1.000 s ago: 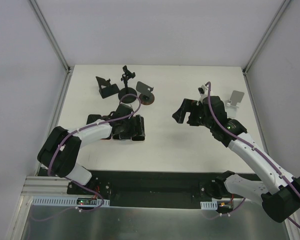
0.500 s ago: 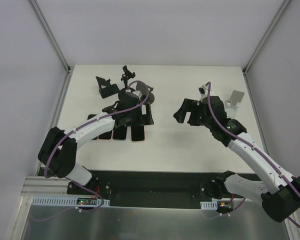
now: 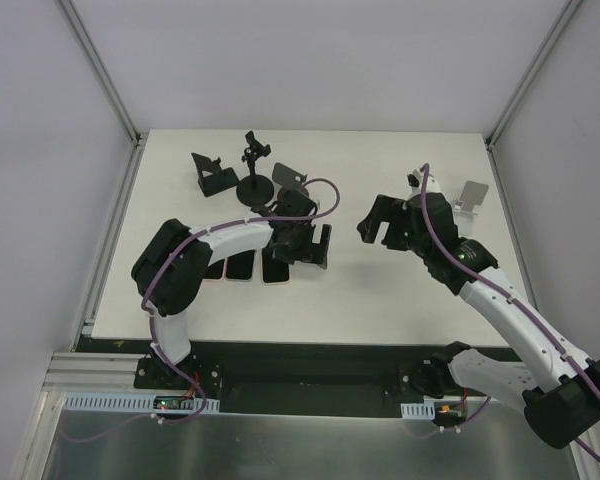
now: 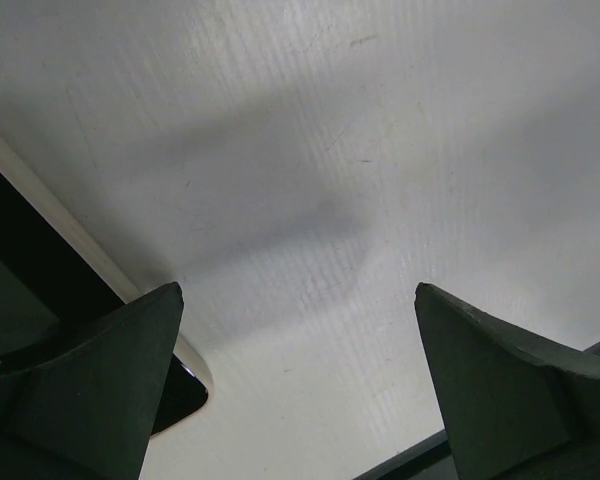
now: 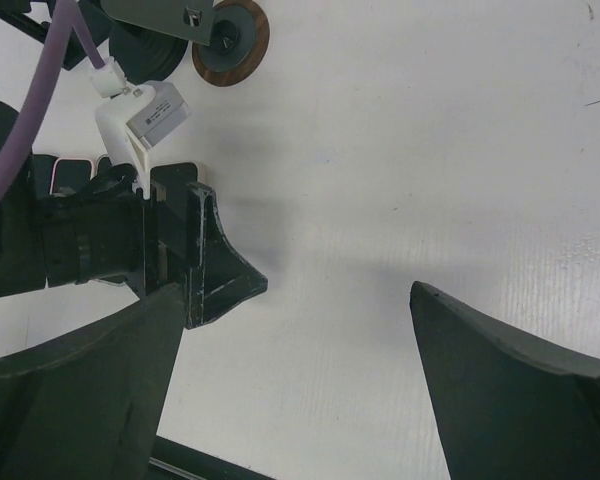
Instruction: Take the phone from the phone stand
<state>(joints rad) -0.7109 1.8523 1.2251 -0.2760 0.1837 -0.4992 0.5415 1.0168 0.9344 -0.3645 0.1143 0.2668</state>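
Three phones lie flat side by side on the white table (image 3: 380,290): all dark with pinkish edges (image 3: 240,266). No phone shows on any stand. A black angled stand (image 3: 212,176), a clamp stand on a round base (image 3: 253,172) and a grey plate stand on a brown disc (image 3: 293,186) are at the back left; a silver stand (image 3: 471,196) is at the back right. My left gripper (image 3: 318,246) is open and empty just right of the phones, low over bare table (image 4: 298,300). My right gripper (image 3: 378,226) is open and empty above the table's middle (image 5: 295,295).
In the left wrist view a phone's rounded corner (image 4: 185,392) shows by the left finger (image 4: 90,390). The right wrist view shows my left gripper's black fingers (image 5: 205,255), its white cable clip (image 5: 130,115) and the brown disc (image 5: 230,30).
My left arm has swung right, from over the flat phones to the bare table beside them, with nothing in it. My right gripper has drifted slightly right.
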